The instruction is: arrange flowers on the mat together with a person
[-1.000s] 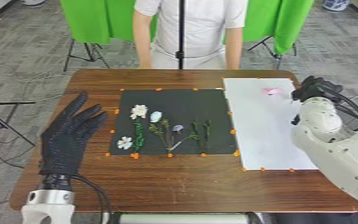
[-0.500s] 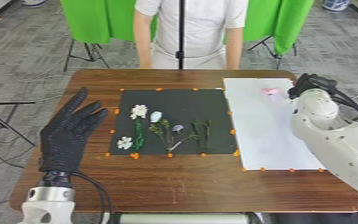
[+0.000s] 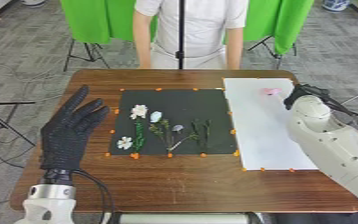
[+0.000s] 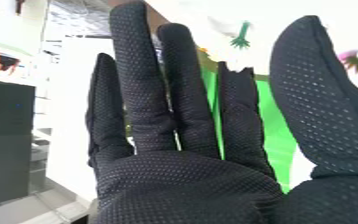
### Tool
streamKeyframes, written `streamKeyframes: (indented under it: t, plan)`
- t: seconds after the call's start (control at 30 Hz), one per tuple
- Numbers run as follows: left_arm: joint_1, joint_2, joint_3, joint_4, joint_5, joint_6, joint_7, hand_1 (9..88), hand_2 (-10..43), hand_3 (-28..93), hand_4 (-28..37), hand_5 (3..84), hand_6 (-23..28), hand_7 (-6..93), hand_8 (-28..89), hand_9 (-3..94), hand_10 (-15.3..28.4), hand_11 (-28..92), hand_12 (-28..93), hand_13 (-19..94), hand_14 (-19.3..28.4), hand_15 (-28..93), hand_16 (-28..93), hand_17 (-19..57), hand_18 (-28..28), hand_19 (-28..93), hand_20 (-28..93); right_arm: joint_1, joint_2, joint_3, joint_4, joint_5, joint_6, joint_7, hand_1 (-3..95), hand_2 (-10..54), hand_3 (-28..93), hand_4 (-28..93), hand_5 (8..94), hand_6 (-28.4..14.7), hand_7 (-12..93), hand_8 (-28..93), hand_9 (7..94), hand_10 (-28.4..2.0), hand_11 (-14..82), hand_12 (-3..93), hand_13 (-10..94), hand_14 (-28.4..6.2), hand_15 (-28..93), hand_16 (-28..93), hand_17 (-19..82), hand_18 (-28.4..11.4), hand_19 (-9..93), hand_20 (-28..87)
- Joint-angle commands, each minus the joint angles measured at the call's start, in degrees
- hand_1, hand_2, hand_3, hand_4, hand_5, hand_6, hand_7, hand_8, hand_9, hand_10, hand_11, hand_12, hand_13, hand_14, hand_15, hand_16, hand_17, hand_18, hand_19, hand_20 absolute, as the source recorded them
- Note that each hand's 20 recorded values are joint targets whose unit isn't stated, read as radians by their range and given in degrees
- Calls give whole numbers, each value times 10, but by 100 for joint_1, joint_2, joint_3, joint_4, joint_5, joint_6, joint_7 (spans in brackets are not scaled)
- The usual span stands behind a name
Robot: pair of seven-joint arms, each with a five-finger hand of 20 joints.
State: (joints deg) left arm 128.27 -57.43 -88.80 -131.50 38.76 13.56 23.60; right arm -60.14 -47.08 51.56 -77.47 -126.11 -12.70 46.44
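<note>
Fingers straight and spread, the robot's right hand (image 4: 184, 187) hovers near the pink flower (image 3: 271, 91) on the white sheet (image 3: 266, 130), where a low, light pinch (petals probably crush easily) should best suit a lift toward the black mat (image 3: 202, 101).

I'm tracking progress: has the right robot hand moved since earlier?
Yes. In the head view, the right robot hand has shifted left, farther over the white sheet.

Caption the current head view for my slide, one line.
Robot hands flank a black mat of flowers and a white sheet holding a pink bloom.
</note>
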Motion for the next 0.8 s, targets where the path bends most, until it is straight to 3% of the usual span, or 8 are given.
streamKeyframes:
  t: [0.03,0.17,0.23,0.4,0.5,0.67,0.8]
  plan:
    - [1,-22,44,53,-68,-51,46,218,89,779,-283,352,85,113,-99,364,211,243,90,279,279,486,-109,-62,247,618,-12,67,-96,-279,101,-974,246,-533,439,-95,747,-283,690,78,123,-125,740,-79,139,120,669,-93,353,139,143,-183,612,105]
    - [-9,-18,56,56,-72,-33,69,218,89,779,-283,351,85,113,-99,363,211,243,90,279,279,487,-109,-62,246,618,-11,47,-80,-379,153,-1075,501,-454,529,-95,631,-283,849,88,110,-43,880,-53,77,215,741,-62,347,185,168,-158,623,113]
    - [22,2,48,43,-96,-7,98,218,89,779,-283,351,85,113,-99,363,211,243,90,279,279,487,-109,-62,246,618,-11,23,-46,-367,146,-1108,509,-431,563,-95,592,-283,876,83,109,-36,926,-47,79,245,766,-49,330,244,175,-151,633,106]
    - [95,14,38,27,-136,38,150,217,89,778,-283,351,85,113,-99,363,212,243,90,279,279,488,-109,-62,245,618,-10,-57,18,-304,32,-1232,829,-409,578,-95,584,-283,891,75,115,-32,937,-48,113,246,783,-39,325,273,181,-141,640,102]
    - [116,2,17,2,-93,21,110,217,89,779,-283,351,85,113,-99,363,211,243,90,279,279,487,-109,-62,245,617,-10,-208,24,-139,-315,-1335,1199,-401,576,-95,594,-283,894,71,119,-30,937,-48,121,246,785,-38,320,279,182,-139,643,100]
    - [201,25,-62,-62,-112,98,171,217,89,779,-283,352,85,113,-99,363,211,244,90,280,279,487,-110,-62,245,617,-9,-503,-330,251,-1124,-1880,1566,-1081,565,-95,619,-283,898,68,121,-29,937,-51,136,241,787,-40,319,283,184,-136,653,98]
    - [259,58,-80,-94,-125,148,235,217,89,779,-283,352,86,114,-99,364,212,244,90,280,280,488,-110,-62,245,616,-8,-713,-909,376,-1595,-2006,1489,-1753,554,-95,638,-283,897,65,122,-27,937,-53,138,238,784,-43,319,283,183,-135,657,96]
